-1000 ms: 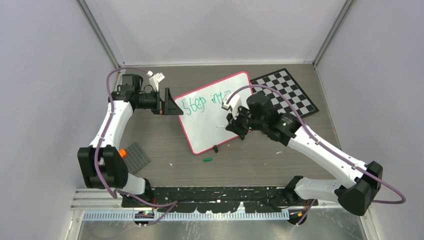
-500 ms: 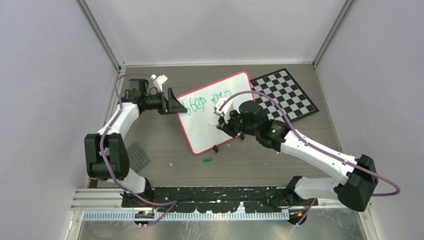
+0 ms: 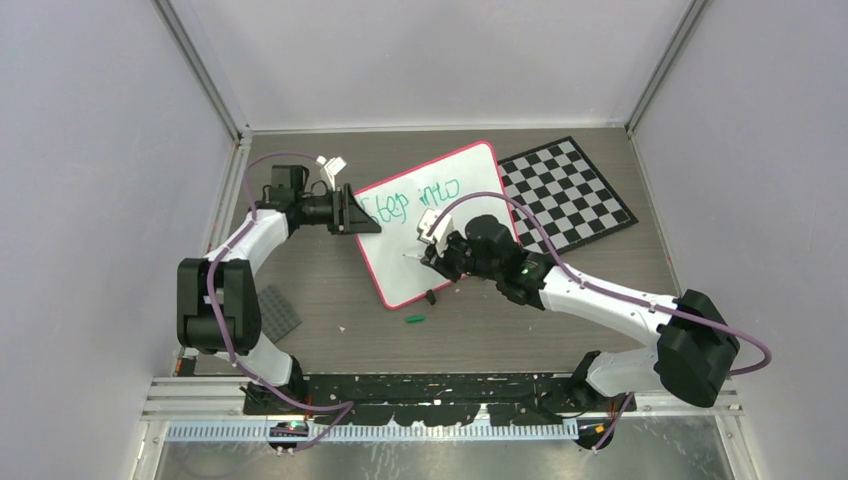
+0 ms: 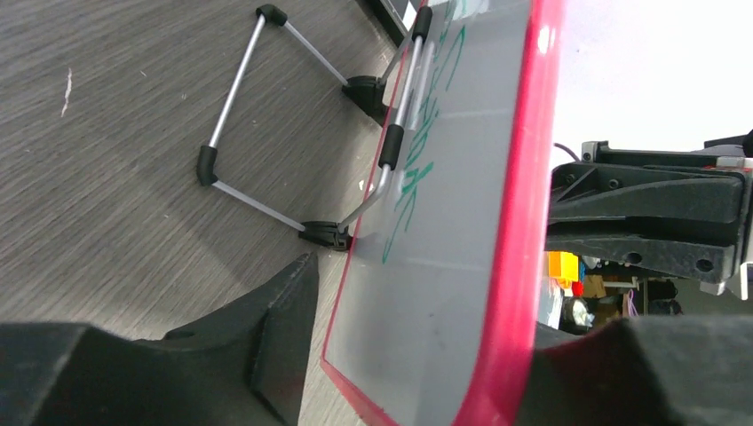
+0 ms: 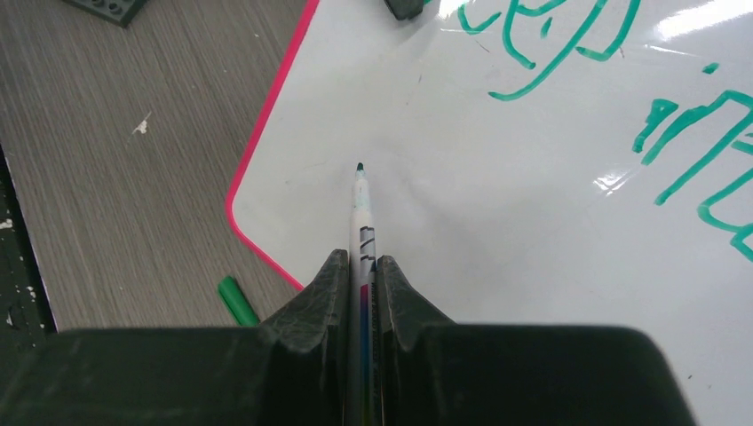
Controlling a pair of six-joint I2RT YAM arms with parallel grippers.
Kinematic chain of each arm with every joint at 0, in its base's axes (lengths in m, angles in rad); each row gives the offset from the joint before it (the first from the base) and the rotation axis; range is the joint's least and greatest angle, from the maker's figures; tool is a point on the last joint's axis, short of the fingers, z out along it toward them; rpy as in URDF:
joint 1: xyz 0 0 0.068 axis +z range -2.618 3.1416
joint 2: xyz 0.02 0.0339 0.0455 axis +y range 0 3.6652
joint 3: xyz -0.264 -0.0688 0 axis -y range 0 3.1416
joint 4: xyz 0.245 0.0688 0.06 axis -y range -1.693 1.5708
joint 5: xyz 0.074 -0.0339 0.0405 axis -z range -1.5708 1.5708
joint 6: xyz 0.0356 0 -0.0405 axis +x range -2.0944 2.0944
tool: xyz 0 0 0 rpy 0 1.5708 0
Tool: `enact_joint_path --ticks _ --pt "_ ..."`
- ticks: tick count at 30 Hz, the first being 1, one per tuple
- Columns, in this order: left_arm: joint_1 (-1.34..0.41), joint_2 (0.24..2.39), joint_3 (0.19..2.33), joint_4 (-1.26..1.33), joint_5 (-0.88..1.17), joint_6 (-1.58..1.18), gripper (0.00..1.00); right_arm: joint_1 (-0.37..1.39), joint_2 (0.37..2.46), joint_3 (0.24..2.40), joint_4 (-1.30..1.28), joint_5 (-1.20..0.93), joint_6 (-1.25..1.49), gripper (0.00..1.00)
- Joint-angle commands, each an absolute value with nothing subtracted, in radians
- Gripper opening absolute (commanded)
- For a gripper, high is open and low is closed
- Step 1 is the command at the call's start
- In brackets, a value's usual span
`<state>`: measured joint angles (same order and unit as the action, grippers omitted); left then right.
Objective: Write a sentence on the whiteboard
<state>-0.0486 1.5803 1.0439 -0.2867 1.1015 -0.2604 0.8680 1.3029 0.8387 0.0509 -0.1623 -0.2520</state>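
On the desk (image 3: 330, 285), just left of the checkered board (image 3: 570, 190), the whiteboard (image 3: 400, 272) leans on a wire stand (image 4: 235, 89), with the sentence (image 3: 392, 207) begun in green as "Step into". The right gripper (image 5: 360, 262) has its jaws clamped on the marker (image 5: 360, 213), tip at bare white below "Step". Best to press lightly and start the second line flush left while the left gripper (image 3: 350, 212) braces the red rim. Its jaws straddle that rim; they do not pinch it, and whether they are closing I cannot tell. The left wrist view best shows the stand, and the right wrist view the marker's tip
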Motion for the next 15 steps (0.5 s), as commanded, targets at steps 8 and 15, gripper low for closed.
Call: enact_joint_path --ticks 8,15 --pt "-0.052 1.534 1.012 -0.247 1.121 -0.247 0.22 0.909 1.290 0.836 0.150 -0.184 -0.221 0.00" --pt "-0.053 1.544 1.027 -0.275 1.119 -0.217 0.04 0.921 1.302 0.854 0.134 -0.156 -0.232 0.00"
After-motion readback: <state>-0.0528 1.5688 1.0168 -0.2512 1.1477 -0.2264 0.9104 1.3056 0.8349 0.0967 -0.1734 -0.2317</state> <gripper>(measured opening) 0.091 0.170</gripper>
